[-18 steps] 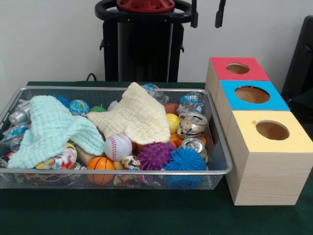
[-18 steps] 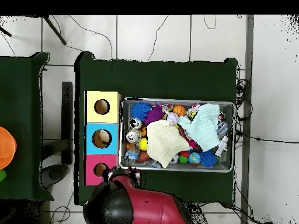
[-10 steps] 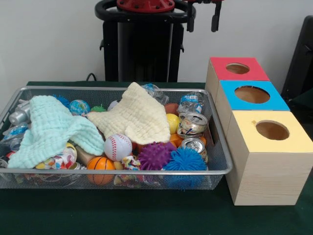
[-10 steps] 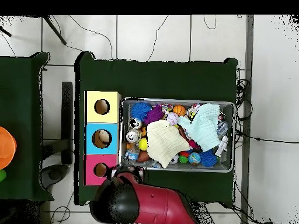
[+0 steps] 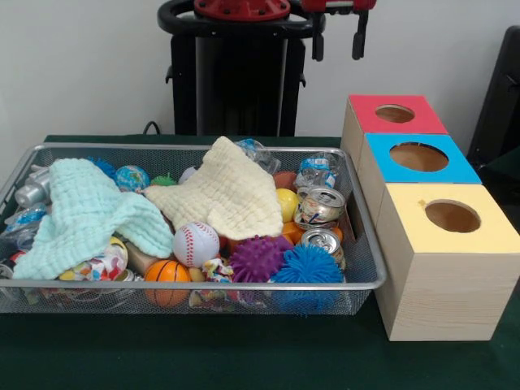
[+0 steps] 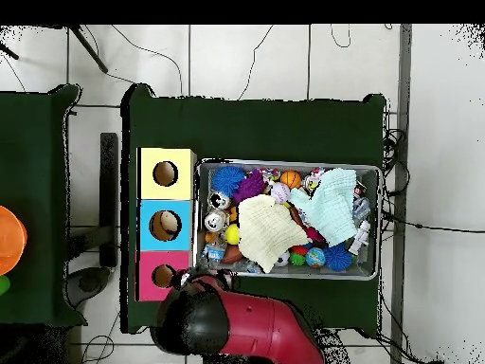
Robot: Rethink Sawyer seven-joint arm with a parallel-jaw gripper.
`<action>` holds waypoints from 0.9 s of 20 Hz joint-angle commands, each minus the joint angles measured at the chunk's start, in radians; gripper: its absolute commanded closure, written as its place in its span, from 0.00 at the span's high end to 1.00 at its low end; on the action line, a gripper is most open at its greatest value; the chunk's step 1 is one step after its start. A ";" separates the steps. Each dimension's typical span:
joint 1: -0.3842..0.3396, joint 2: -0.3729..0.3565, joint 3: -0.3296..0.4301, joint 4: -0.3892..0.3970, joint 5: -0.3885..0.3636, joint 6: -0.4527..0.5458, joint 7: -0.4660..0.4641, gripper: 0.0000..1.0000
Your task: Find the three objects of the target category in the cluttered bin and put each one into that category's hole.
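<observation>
Crumpled silver drink cans [image 5: 320, 205] lay at the right end of the silver wire-mesh bin [image 5: 367, 280] beside the three wooden boxes [image 5: 445, 272], seemingly none yet posted, while the black gripper [image 5: 337, 36] hung high, empty, fingers apart.

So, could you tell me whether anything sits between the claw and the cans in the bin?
A clear plastic bottle does: the claw hangs open above the bin's far right end, with the bottle lying between it and the two cans.
</observation>
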 commanded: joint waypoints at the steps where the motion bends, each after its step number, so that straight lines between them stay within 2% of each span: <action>1: -0.057 0.063 0.101 -0.008 0.027 0.108 0.018 1.00; 11: -0.122 0.098 0.129 -0.063 0.027 0.200 0.013 1.00; 18: -0.168 0.100 0.142 -0.027 0.032 0.189 0.009 1.00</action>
